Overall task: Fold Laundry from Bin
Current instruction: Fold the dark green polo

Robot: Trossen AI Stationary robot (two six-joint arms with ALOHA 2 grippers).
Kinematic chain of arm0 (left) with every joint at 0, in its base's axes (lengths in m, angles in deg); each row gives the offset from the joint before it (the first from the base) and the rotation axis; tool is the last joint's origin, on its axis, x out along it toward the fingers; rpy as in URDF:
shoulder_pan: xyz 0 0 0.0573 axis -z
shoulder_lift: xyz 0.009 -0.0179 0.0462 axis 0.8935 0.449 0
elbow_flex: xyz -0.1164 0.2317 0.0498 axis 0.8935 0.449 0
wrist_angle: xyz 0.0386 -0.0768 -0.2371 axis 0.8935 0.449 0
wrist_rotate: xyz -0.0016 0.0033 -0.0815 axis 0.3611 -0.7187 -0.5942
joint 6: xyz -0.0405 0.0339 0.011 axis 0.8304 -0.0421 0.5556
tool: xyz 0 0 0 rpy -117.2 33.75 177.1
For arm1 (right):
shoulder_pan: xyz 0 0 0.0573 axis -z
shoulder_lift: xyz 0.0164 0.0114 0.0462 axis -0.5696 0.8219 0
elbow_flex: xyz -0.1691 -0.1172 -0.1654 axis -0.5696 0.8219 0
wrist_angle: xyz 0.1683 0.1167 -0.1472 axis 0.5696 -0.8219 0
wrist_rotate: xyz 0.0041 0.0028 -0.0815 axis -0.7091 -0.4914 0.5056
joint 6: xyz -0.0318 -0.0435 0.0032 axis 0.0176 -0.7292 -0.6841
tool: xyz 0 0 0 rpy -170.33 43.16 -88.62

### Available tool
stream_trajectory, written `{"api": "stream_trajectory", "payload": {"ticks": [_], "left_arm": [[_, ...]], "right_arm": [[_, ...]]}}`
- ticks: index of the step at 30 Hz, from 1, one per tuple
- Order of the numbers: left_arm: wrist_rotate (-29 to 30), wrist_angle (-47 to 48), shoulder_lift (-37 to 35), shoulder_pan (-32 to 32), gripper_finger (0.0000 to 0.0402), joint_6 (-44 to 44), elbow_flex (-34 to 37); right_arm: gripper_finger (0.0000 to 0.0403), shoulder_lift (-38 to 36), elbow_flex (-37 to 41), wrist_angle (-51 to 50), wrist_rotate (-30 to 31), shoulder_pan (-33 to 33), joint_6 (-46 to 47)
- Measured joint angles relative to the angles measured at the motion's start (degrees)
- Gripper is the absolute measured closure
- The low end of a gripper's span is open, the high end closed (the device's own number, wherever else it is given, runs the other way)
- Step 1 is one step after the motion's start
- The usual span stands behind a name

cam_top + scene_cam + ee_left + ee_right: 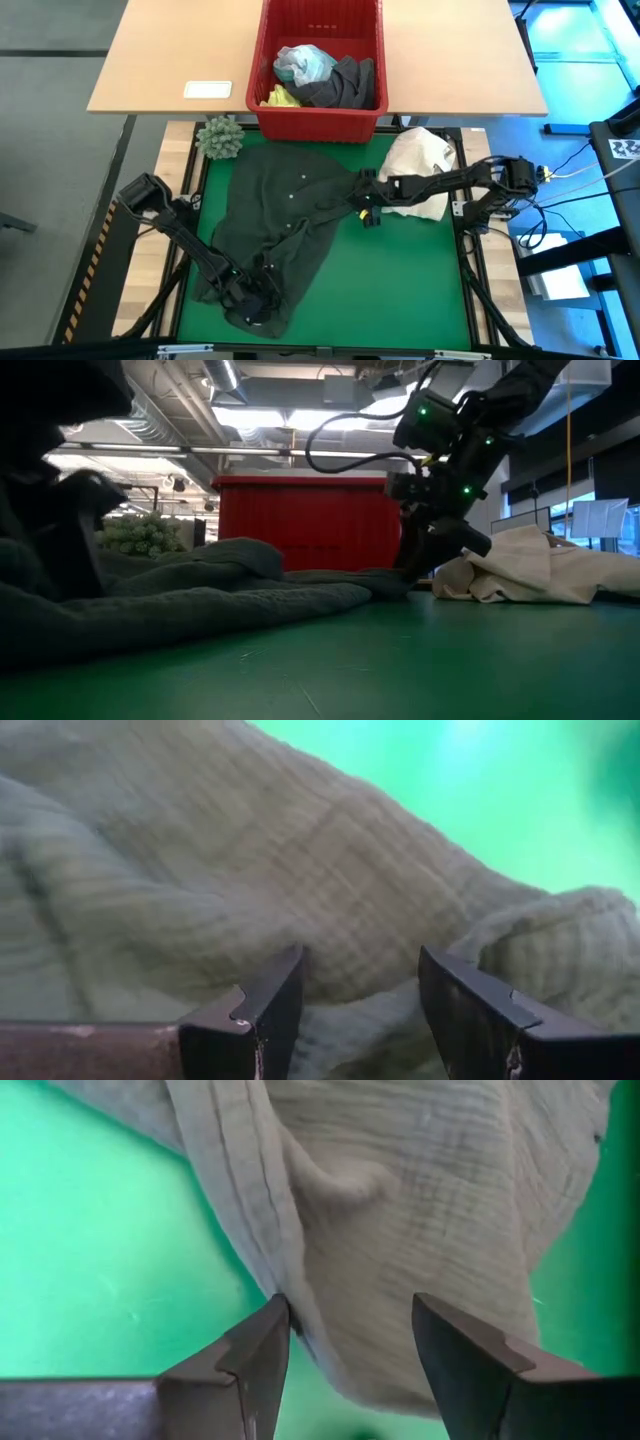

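Note:
A dark green-black shirt (pixel 290 210) lies spread and rumpled on the green mat (pixel 400 280). My left gripper (pixel 252 300) is open over the shirt's near left part, with ribbed cloth (pixel 250 850) below and between its fingers (pixel 270 1000). My right gripper (pixel 365 207) is open at the shirt's right edge, its fingers on either side of a rounded, hemmed end of cloth (pixel 420 1200). The red bin (pixel 315 122) stands beyond the mat's far edge and holds turquoise (pixel 305 62), grey (pixel 345 82) and yellow (pixel 280 97) laundry. My left gripper comes slanting down over the shirt's near left folds (pixel 360 1000); whether its fingers touch the cloth cannot be told. My right gripper slants down from the table's right, one finger (pixel 265 1345) right beside the hemmed edge (pixel 285 1295); touch cannot be told.
A cream-white cloth bundle (pixel 420 165) lies on the mat's far right, under the right arm. A green spiky ball (pixel 220 137) sits at the far left corner. A white card (pixel 207 89) lies on the wooden table beside the bin. Bare mat shows at the near right.

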Motion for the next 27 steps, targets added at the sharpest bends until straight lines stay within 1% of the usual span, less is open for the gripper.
{"api": "stream_trajectory", "payload": {"ticks": [3,7,13,19,21,25,27], "left_arm": [[-2.36,-2.07,1.32,0.00,0.0212,0.08,0.00],[-5.60,-4.15,1.95,0.06,0.0212,0.20,-0.07],[-7.11,-4.53,1.95,0.89,0.0212,0.22,-0.07],[-9.90,-4.88,1.95,1.38,0.0212,0.00,-0.09],[-10.80,-4.90,1.93,1.54,0.0212,-0.08,-0.11],[-12.42,-5.31,1.93,2.13,0.0212,-0.13,-0.11],[-12.84,-5.82,1.93,2.36,0.0212,-0.39,-0.11]], "right_arm": [[0.0217,0.00,0.00,-0.09,-0.72,0.67,-1.48],[0.0262,0.00,0.00,-0.10,-1.38,0.92,-3.12],[0.0320,0.02,0.00,-0.38,-1.97,0.92,-4.37],[0.0390,0.02,0.00,0.11,1.38,0.92,-5.83],[0.0395,0.02,-0.39,0.19,2.34,0.92,-6.07],[0.0388,0.02,-2.15,0.40,5.15,0.92,-6.75],[0.0396,0.02,-3.51,0.40,5.71,0.92,-7.38]]}}
